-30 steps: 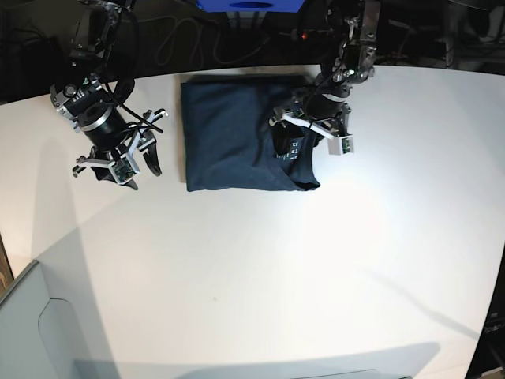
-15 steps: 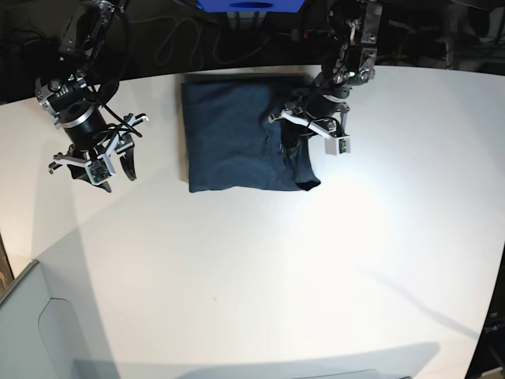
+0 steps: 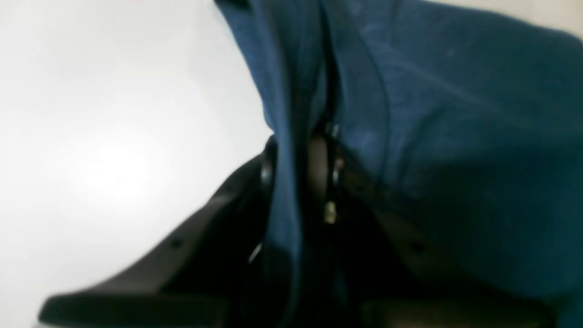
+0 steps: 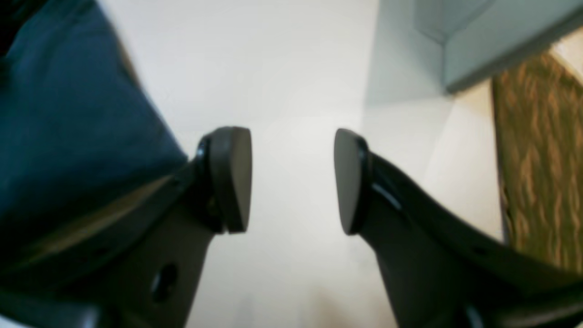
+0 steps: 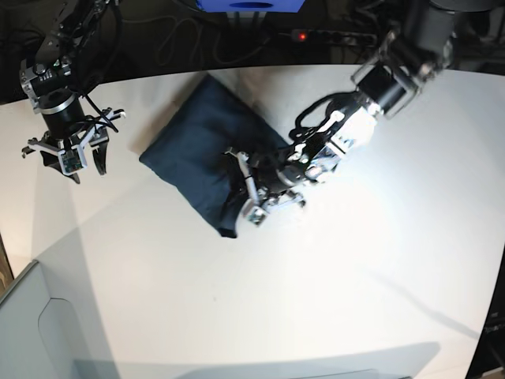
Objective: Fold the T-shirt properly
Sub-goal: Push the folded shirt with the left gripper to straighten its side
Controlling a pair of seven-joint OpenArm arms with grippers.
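Right now my left gripper (image 5: pixel 246 192) is clenched on the T-shirt (image 5: pixel 207 147), and in the left wrist view I can see a fold of the dark blue cloth (image 3: pixel 410 114) running straight down between my two black fingers (image 3: pixel 268 168), pinched tight with no gap around it. From that grip the rest of the cloth spreads up and away to the right of my fingers, draping over the nearer one, while the white table (image 3: pixel 100 136) lies bare off to their left. In the base view the arm reaches low and long across the table, and the T-shirt lies as a folded, slanted bundle stretching away from my fingertips toward the far left corner of the table (image 5: pixel 331 300), its near edge bunched and lifted a little where I hold it. My right gripper (image 5: pixel 72 158) is released: in the right wrist view its two dark pads (image 4: pixel 230 177) stand plainly apart with only white table showing between them, nothing touching either one. It hangs above the table, well apart from the T-shirt, whose blue edge (image 4: pixel 68 136) shows just past the left finger in that wrist view. Beyond the right finger there is a pale grey panel (image 4: pixel 478 41) and a strip of brownish patterned floor (image 4: pixel 537 159). Behind the table, at the top of the base view, sit a blue box (image 5: pixel 251 5) and some dark cables (image 5: pixel 185 35).
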